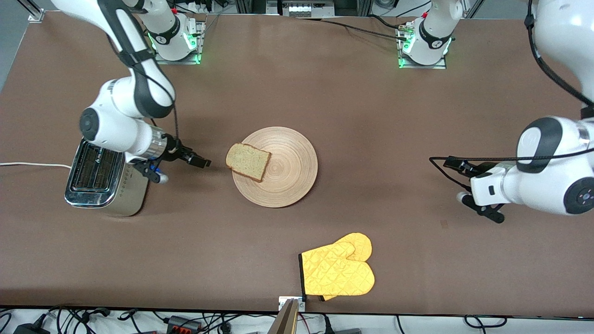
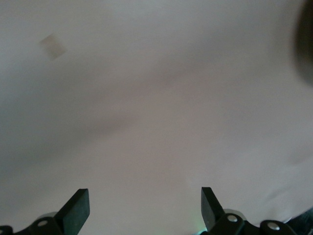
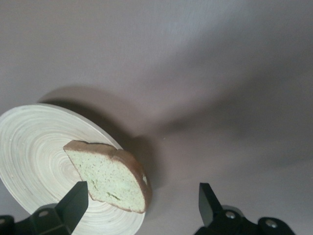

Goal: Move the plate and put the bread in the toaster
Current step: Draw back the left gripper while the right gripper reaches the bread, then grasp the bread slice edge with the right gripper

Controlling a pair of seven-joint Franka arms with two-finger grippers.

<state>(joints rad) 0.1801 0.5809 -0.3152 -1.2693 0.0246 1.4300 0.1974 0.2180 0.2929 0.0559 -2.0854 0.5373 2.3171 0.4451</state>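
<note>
Right gripper (image 1: 160, 172) hangs over the table between the toaster (image 1: 104, 183) and the plate (image 1: 278, 169), with its fingers spread wide and nothing between them. In the right wrist view its two dark fingertips (image 3: 73, 203) frame the bread (image 3: 110, 178), which lies just ahead of them, apart from both pads. No object stands between this gripper and the slice; only bare brown table (image 1: 297, 93) lies there.

Bread lies flat on the plate, on the side toward the right gripper, with one corner hanging past the rim. It is a squarish slice, speckled tan-green inside a dark brown crust. Beneath it the plate is a large round disc of pale wood with ringed grain.

Just beside the right gripper, toward the right arm's end of the table, the toaster stands upright. It is boxy, with a shiny chrome top, two dark slots and beige sides dotted in rows. A white cord (image 1: 32, 164) runs from it toward the table edge.

Left gripper (image 1: 478, 204) moves over bare table toward the left arm's end, well apart from the plate, its fingers wide open and empty.

Nearer the front camera than the plate lies a quilted yellow mitt (image 1: 338, 271) with a dark cuff, flat on the table and well clear of both grippers.
</note>
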